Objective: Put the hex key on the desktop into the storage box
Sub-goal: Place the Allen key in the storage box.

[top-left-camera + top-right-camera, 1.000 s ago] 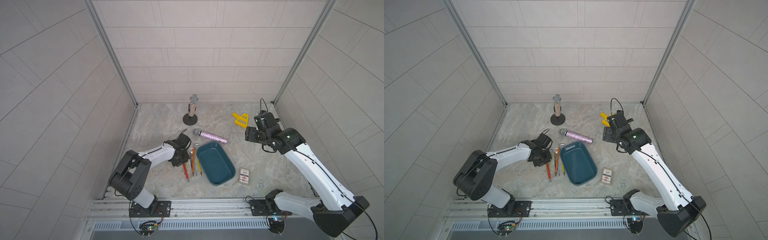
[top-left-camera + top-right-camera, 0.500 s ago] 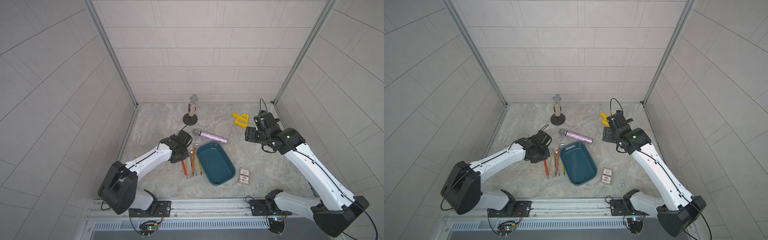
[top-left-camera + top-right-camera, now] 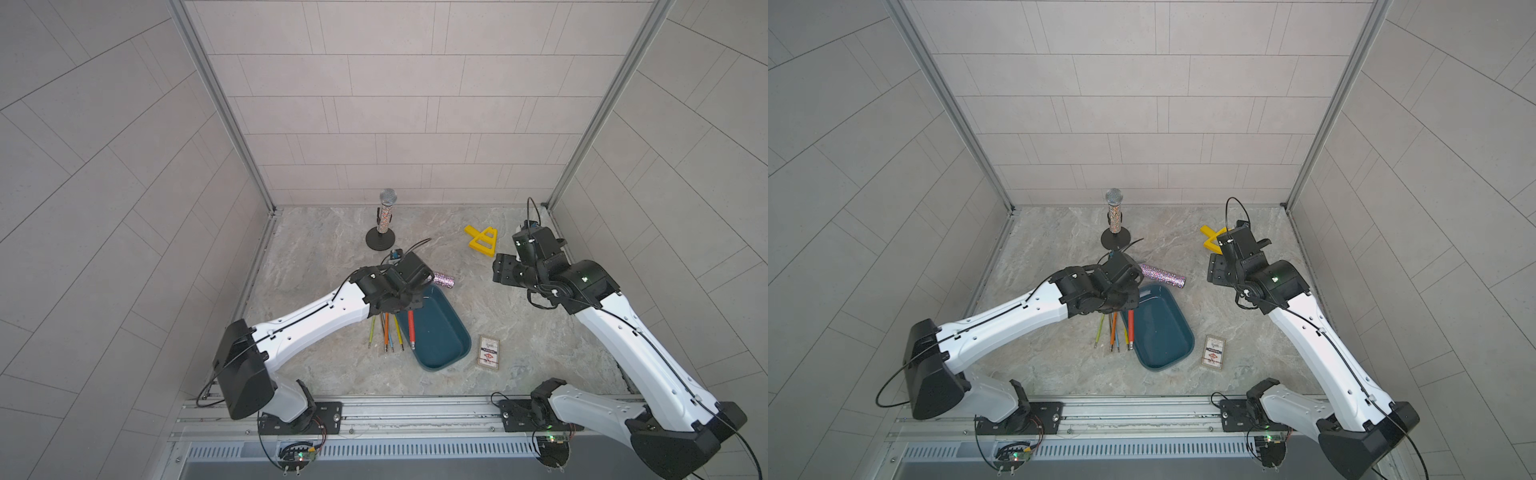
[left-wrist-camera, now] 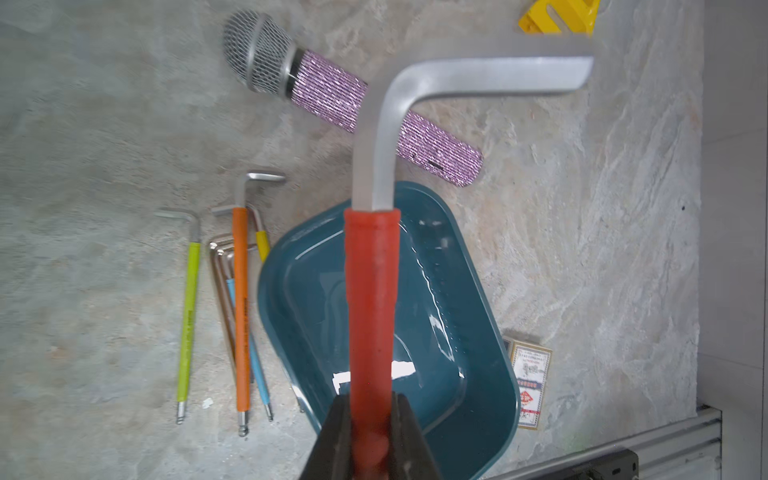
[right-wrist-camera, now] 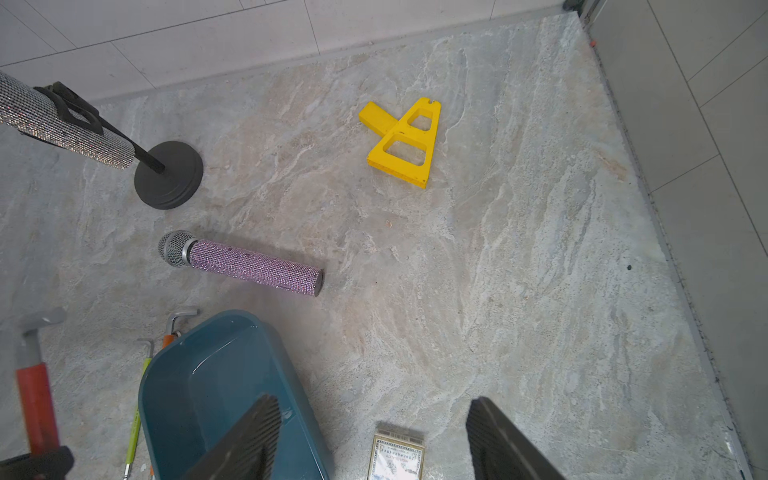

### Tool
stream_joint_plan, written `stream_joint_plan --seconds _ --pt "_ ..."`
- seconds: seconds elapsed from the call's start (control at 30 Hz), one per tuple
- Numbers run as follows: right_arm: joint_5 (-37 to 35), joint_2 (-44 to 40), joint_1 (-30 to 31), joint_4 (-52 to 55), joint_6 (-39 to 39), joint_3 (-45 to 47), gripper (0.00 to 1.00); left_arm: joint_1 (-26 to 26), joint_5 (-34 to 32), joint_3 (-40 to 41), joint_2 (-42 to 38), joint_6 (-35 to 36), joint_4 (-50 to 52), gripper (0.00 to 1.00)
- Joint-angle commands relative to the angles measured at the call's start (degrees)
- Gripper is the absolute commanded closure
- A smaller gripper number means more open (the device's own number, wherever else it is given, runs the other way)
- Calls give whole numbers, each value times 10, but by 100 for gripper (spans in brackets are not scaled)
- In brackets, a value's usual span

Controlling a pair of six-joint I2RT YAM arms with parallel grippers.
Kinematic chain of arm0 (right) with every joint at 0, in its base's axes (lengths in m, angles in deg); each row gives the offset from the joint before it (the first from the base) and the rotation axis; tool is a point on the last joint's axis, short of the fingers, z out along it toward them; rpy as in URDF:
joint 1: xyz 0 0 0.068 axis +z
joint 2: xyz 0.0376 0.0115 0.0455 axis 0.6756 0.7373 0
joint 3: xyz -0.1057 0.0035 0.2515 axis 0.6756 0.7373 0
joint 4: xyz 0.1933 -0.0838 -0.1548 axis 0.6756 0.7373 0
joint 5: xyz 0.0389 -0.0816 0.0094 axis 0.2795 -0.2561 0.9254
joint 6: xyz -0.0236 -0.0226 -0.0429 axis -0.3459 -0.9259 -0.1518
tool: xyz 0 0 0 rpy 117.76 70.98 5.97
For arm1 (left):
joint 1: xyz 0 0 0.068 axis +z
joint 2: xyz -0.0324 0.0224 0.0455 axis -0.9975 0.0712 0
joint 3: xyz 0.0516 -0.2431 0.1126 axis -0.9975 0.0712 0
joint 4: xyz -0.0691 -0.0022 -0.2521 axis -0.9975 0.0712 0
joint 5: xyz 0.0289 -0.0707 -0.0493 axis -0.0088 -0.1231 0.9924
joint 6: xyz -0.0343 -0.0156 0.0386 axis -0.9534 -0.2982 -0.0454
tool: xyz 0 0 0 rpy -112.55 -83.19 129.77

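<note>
left gripper (image 4: 370, 419) has lifted the red-sleeved hex key (image 4: 371, 291) off the desktop (image 4: 582, 208). it's clamped tight on it, hanging over the teal storage box (image 4: 469, 332) mid-frame, so i'd say a drop comes next. right gripper (image 5: 374, 411) is open and empty.

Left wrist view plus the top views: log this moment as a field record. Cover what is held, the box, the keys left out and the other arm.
held item: red-sleeved hex key
holder: left gripper, jaws closed on the red sleeve
key position: over the storage box, not released
box contents: nothing visible inside
on the desktop: green key, orange key, blue key, yellow key, all beside the box
right gripper: open, holding nothing, apart from the box
</note>
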Motion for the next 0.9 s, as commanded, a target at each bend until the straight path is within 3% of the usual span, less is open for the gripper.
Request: stream_joint_plan --seconds 0.0,0.5,0.87 --pt "-15 -11 3 12 -4 -10 24 -18 10 -22 31 -27 -27 100" --pt "-16 -18 3 12 -6 2 24 -30 19 -25 147 -67 -78 100" --pt "-13 -17 3 10 -5 11 24 -28 26 -16 184 -70 -84 100"
